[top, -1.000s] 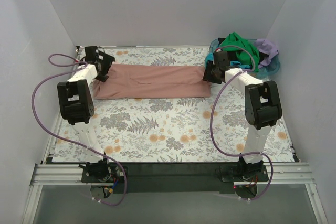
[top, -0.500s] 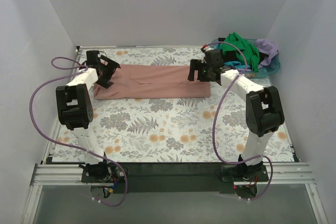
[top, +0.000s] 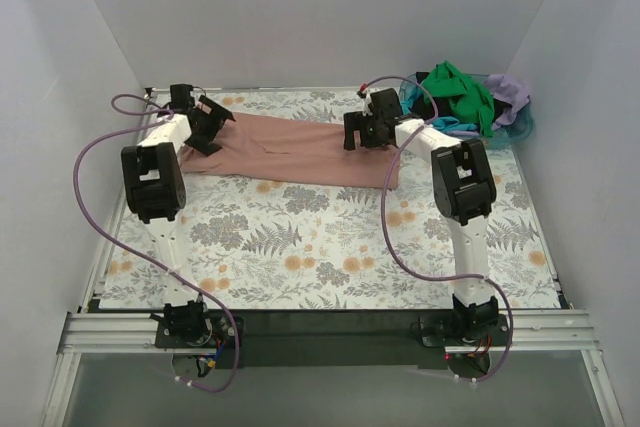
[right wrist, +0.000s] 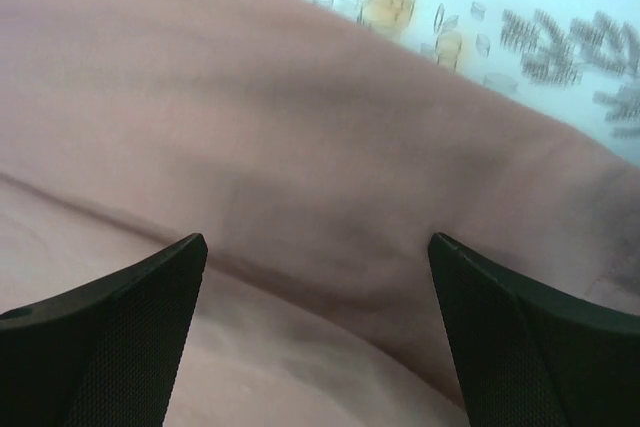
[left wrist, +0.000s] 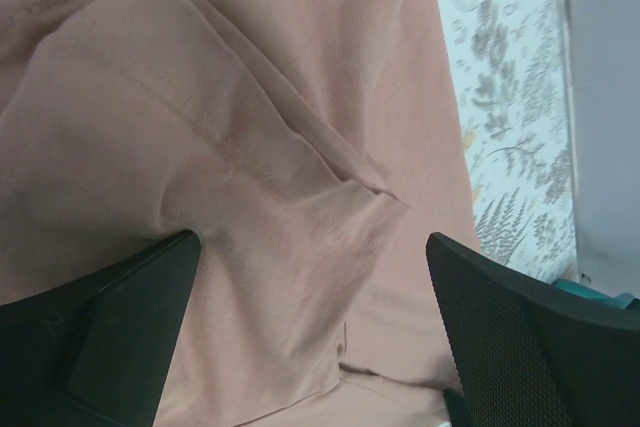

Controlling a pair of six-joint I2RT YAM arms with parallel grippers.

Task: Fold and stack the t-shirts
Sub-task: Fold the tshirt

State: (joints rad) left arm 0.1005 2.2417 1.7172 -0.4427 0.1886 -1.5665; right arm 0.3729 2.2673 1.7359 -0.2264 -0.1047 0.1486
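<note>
Both claws gape, holding nothing: the right gripper (right wrist: 315,242) is over the pink t-shirt (top: 290,152) at its end nearer the blue basket (top: 522,129), the left gripper (left wrist: 310,247) over its far end. The shirt lies in a long band left of the basket (other shirts (top: 458,95) heaped inside).

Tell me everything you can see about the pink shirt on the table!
The pink shirt is soft, dusty-pink cloth, folded into a long strip and lying across the far part of the flowery table. A sleeve seam and a few creases show up close. The left claw hangs open over its left end and the right claw hangs open over its right part; neither pinches it. No print shows.
</note>
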